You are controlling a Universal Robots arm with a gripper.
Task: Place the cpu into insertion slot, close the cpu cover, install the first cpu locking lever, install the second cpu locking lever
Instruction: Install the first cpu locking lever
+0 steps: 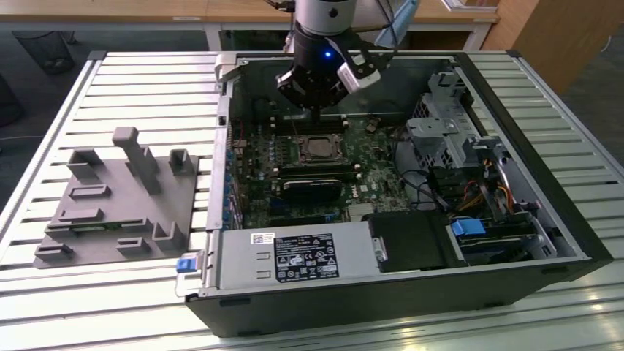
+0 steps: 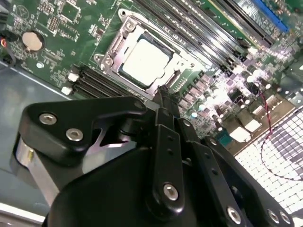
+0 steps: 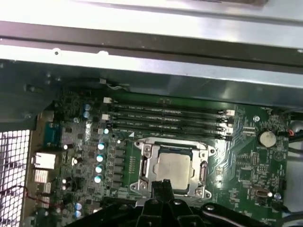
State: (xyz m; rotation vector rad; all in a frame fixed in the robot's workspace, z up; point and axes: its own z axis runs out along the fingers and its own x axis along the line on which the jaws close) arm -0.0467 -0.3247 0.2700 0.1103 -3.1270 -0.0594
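A slatted metal counter (image 1: 127,95) fills the foreground; behind it stands a wooden desk (image 1: 244,11) on white legs.

The arm's wrist (image 1: 325,13) is a silver-grey cylinder above a black housing with one small blue light. The gripper (image 2: 163,101) is matte black: angular linked plates joined by round silver screws, over a bare metal block.

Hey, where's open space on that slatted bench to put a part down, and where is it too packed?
Free: the slatted bench behind the grey fixture block, and the strip in front of it beside the computer case. Crowded: inside the case, where the hand hangs over the cpu between two banks of memory slots.
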